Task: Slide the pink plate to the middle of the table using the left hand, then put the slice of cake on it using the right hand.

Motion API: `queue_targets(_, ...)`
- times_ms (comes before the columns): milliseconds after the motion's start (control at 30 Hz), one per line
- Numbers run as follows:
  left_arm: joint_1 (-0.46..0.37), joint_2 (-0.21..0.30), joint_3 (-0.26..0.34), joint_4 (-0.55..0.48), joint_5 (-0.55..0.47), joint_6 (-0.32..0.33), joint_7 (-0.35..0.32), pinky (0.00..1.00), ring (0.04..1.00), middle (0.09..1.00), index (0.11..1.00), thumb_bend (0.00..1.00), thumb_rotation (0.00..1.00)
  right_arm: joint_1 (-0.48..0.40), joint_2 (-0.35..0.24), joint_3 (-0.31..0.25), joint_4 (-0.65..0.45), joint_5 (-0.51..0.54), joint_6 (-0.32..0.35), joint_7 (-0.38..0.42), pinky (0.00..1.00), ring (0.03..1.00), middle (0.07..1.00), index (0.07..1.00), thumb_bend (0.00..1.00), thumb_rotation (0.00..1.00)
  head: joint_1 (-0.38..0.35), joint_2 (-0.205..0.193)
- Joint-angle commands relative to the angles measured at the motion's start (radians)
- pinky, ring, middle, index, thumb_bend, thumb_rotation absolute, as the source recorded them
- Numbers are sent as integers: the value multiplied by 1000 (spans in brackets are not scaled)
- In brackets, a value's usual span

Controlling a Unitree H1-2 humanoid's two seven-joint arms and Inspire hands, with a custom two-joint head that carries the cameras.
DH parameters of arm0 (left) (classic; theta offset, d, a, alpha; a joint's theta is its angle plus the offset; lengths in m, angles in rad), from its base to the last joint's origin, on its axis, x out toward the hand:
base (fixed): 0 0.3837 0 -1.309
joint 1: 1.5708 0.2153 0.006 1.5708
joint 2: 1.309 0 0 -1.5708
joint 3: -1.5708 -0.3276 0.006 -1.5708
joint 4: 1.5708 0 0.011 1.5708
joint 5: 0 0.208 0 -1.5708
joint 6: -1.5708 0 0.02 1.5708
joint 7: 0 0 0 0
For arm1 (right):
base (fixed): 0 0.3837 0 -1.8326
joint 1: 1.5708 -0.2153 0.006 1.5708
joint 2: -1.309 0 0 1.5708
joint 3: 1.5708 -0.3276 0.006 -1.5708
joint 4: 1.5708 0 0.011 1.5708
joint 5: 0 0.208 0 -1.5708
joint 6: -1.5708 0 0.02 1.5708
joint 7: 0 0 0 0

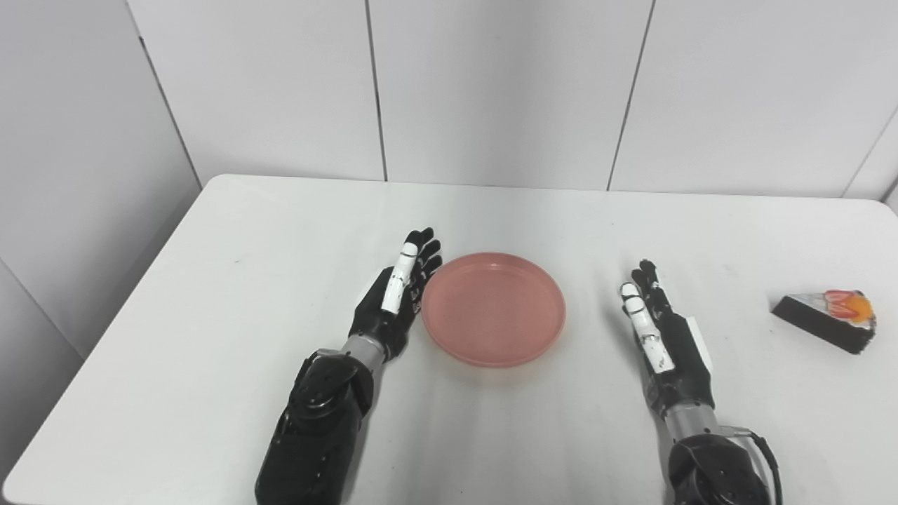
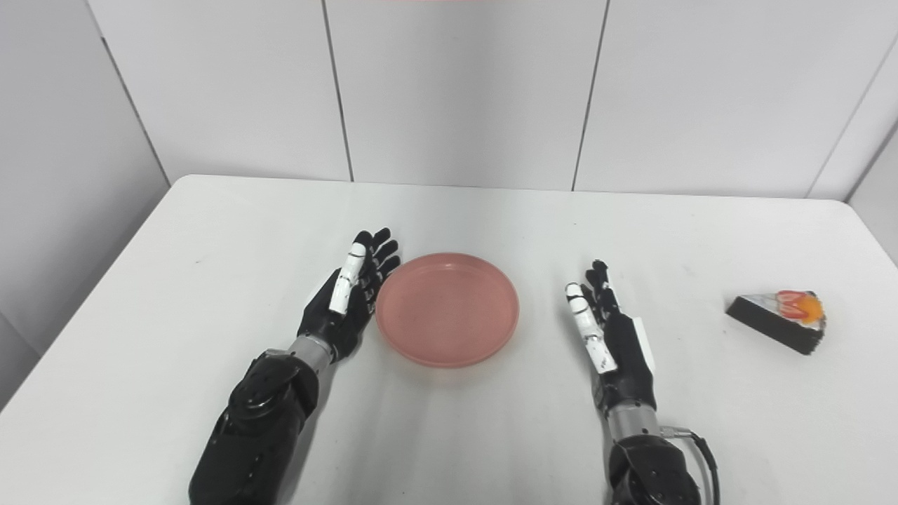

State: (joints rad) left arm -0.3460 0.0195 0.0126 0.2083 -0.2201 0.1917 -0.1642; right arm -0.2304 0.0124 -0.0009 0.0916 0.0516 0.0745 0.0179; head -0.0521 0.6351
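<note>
A pink plate (image 1: 493, 308) lies near the middle of the white table (image 1: 280, 224). My left hand (image 1: 396, 294) is open, its fingers straight, standing on edge right at the plate's left rim. My right hand (image 1: 659, 333) is open and empty, to the right of the plate and apart from it. A slice of cake (image 1: 828, 317), dark with red and orange fruit on top, lies on the table far to the right, well away from my right hand. It also shows in the right eye view (image 2: 779, 319).
White wall panels (image 1: 491, 84) stand behind the table's far edge. The table's left edge (image 1: 105, 330) runs diagonally beside my left arm.
</note>
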Motion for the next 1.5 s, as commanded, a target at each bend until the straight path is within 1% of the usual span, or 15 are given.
queue_targets(0, -5, -10, -4, -1, -5, -53, -18, 1000, 1000, 1000, 1000, 650, 1000, -42, 13, 12, -29, -21, 10, -11, 961, 946, 979, 990, 488, 737, -15, 3)
queue_targets(200, 14, -24, -5, -5, -2, -82, -12, 1000, 1000, 1000, 1000, 616, 1000, -50, 27, 24, -13, -46, 1, -26, 945, 930, 970, 988, 478, 745, -63, 7)
queue_targets(300, 16, -13, -10, 25, 3, -137, -33, 1000, 1000, 1000, 1000, 595, 1000, -56, 34, 26, -2, -43, -1, -26, 960, 941, 975, 992, 486, 742, -98, 8)
queue_targets(433, 13, -3, -8, 56, 5, -186, -44, 1000, 1000, 1000, 1000, 595, 1000, -63, 43, 31, 6, -49, 4, -34, 955, 944, 974, 991, 465, 753, -135, 7)
queue_targets(567, 9, 7, -11, 64, 8, -190, -50, 1000, 1000, 1000, 1000, 591, 1000, -70, 43, 33, 17, -51, -1, -36, 948, 945, 971, 989, 457, 764, -150, 4)
queue_targets(633, 10, 7, -10, 63, 11, -186, -45, 1000, 1000, 1000, 1000, 594, 1000, -73, 45, 29, 19, -45, -5, -35, 950, 947, 975, 987, 476, 740, -152, 3)
queue_targets(833, 6, 15, -19, 78, 37, -209, -42, 1000, 1000, 1000, 1000, 592, 1000, -99, 23, 18, 4, -75, -9, -53, 942, 926, 961, 970, 476, 754, -170, -2)
queue_targets(933, 6, 19, -22, 92, 52, -231, -37, 1000, 1000, 1000, 1000, 591, 1000, -132, -25, 14, -11, -147, -18, -81, 922, 915, 944, 964, 480, 779, -204, -8)
queue_targets(967, 6, 19, -23, 95, 56, -236, -38, 1000, 1000, 1000, 1000, 588, 1000, -145, -48, 15, -18, -195, -10, -100, 869, 899, 919, 936, 519, 778, -208, -11)
queue_targets(1033, 4, 20, -24, 104, 62, -242, -39, 1000, 1000, 1000, 1000, 586, 1000, -162, -83, 12, -29, -268, 0, -130, 833, 891, 898, 913, 546, 774, -220, -15)
queue_targets(1133, -1, 23, -27, 122, 68, -256, -39, 1000, 1000, 1000, 1000, 584, 1000, -178, -124, -3, -39, -281, 3, -123, 848, 912, 908, 916, 531, 723, -231, -20)
queue_targets(1267, -7, 29, -25, 148, 73, -279, -42, 1000, 1000, 1000, 1000, 581, 1000, -211, -187, -38, -52, -328, 65, -137, 896, 923, 908, 902, 579, 677, -274, -32)
queue_targets(1333, -9, 34, -22, 157, 71, -286, -45, 1000, 1000, 1000, 1000, 577, 1000, -222, -222, -46, -61, -362, 97, -137, 872, 904, 890, 889, 591, 649, -314, -38)
queue_targets(1433, -14, 45, -21, 171, 68, -297, -54, 1000, 1000, 1000, 1000, 579, 1000, -232, -255, -55, -65, -391, 125, -136, 809, 863, 865, 870, 610, 550, -358, -45)
queue_targets(1467, -17, 50, -19, 182, 65, -305, -60, 1000, 1000, 1000, 1000, 578, 1000, -236, -269, -61, -65, -393, 135, -132, 802, 859, 863, 868, 614, 533, -387, -52)
